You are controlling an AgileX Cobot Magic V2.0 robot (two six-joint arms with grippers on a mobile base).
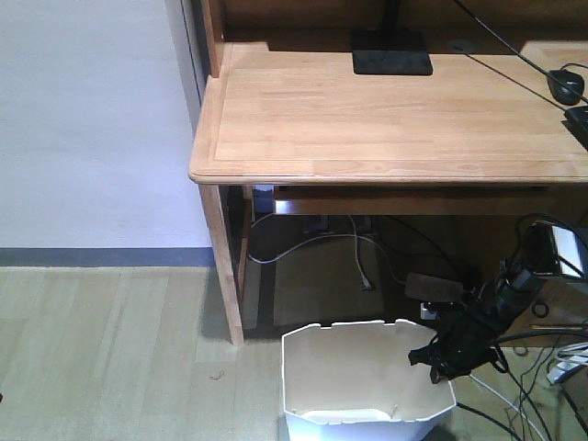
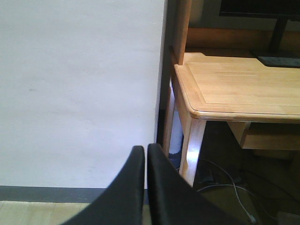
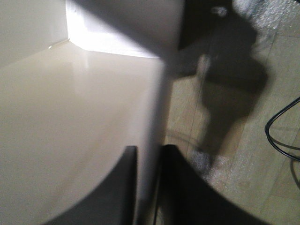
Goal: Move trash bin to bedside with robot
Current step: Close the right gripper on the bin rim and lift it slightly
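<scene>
"Since the right gripper sits at the trash bin, how do its fingers stand?"

"One inside, one outside, clamped on the bin's right wall (the wrist view is blurred, yet the wall plainly runs between them). In the front view the black arm reaches the rim from the right."

"And the left gripper?"

"Its fingers are pressed together with nothing between them, facing a white wall and the corner of the wooden desk."

"Where does the bin stand?"

"Upright on the light floor, just in front of the desk and near its left leg, its cream inside showing. Some cables trail under the desk. A black monitor base rests on top at the back."
</scene>
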